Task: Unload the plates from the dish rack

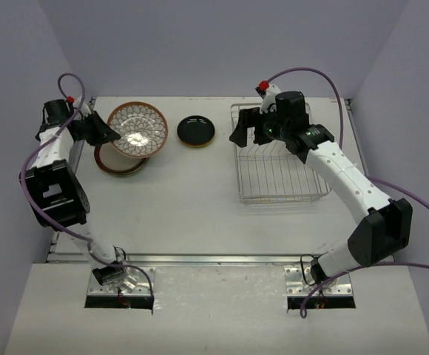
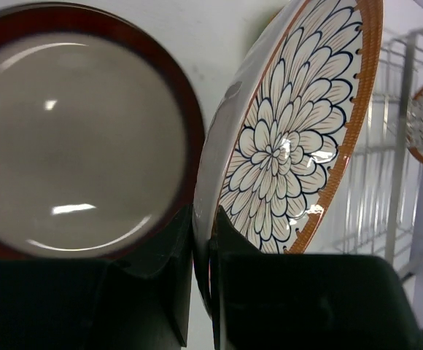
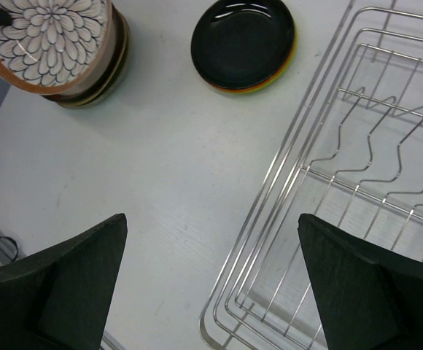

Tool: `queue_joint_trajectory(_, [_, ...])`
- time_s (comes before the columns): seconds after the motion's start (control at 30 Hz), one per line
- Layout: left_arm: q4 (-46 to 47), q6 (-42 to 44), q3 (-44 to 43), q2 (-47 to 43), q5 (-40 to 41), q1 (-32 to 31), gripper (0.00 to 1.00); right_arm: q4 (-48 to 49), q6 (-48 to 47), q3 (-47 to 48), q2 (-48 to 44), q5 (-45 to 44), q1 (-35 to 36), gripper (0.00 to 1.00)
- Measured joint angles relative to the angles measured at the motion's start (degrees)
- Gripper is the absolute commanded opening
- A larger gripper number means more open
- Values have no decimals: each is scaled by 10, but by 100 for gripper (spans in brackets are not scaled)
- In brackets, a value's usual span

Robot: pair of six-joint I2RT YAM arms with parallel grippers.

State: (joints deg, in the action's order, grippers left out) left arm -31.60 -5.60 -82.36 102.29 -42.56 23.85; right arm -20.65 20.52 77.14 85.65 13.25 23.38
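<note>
The dish rack [image 1: 281, 198] stands on the right of the table with no plates in it. My left gripper [image 1: 105, 132] is shut on the rim of a flower-patterned plate with an orange rim [image 1: 137, 129], holding it just above a stack of plates [image 1: 115, 164] at the far left. In the left wrist view its jaws [image 2: 204, 240] pinch that plate's edge [image 2: 284, 138], and a brown-rimmed plate [image 2: 73, 138] lies below. A black plate [image 1: 196, 131] rests on an orange one. My right gripper [image 1: 248, 129] hangs open over the rack's far left corner [image 3: 249, 249], nothing between its fingers [image 3: 73, 284].
The side walls stand close to the table's left and right edges. The stack of plates and the black plate [image 3: 242, 44] take up the far left and far middle. Cables trail from both arms.
</note>
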Motion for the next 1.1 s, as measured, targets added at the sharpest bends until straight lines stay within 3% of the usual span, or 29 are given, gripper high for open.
queue_joint_trajectory(0.17, [-27, 3, -50, 67, 37, 51, 0, -10, -13, -1, 0, -41, 0, 99])
queue_joint_trajectory(0.37, [-49, 6, -54, 119, 59, 65, 0, -14, -21, -4, -1, -53, 0, 99])
queue_joint_trajectory(0.77, [-46, -1, -53, 147, 38, 91, 1, -20, -26, -5, -1, -56, 0, 99])
queue_joint_trajectory(0.9, [-46, -2, -52, 152, 28, 100, 14, -22, -26, -5, -1, -56, 0, 99])
queue_joint_trajectory(1.03, [-43, 1, -50, 152, 30, 101, 48, -22, -28, -5, -1, -57, 0, 99])
queue_joint_trajectory(1.1, [-42, 6, -49, 152, 33, 102, 57, -23, -30, -5, -1, -61, 0, 99])
